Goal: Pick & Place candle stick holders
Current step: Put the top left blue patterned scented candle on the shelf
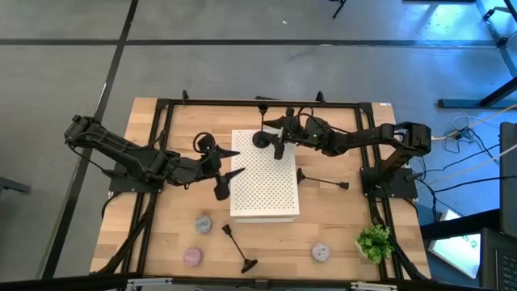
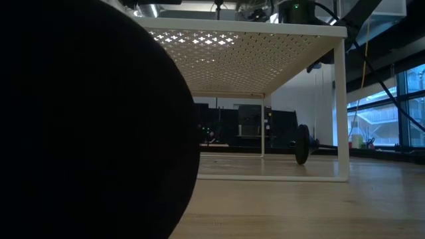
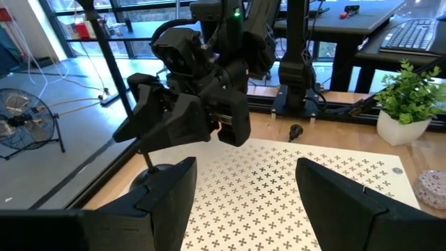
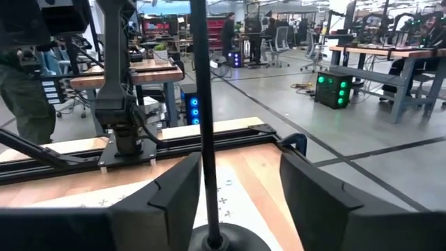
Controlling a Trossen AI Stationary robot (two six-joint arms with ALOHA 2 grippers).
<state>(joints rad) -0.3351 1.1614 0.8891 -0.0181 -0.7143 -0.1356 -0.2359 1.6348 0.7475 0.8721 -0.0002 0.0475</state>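
A black candle stick holder stands upright on its round base (image 1: 261,139) near the middle of the far edge of the white perforated board (image 1: 265,190). My right gripper (image 1: 277,137) is open around its thin stem (image 4: 201,104), which stands close to one finger (image 4: 174,195). My left gripper (image 1: 229,167) is open and empty over the board's left edge. Two more black holders lie on the table, one right of the board (image 1: 323,182) and one near the front (image 1: 238,246). Grey (image 1: 203,224), pink (image 1: 192,256) and lavender (image 1: 321,252) pucks rest on the table near the front. My right gripper comes level from the table's right side, its fingers on either side of the upright stem (image 4: 202,160). The stem is right beside one finger; I cannot tell whether it touches. The holder's base (image 4: 223,240) rests on the board.
The board stands on thin white legs (image 2: 341,106), with room under it. A small green plant (image 1: 374,241) stands at the near right. A black cable loop sits on my left gripper. A large dark round shape (image 2: 93,126) fills the low view's left.
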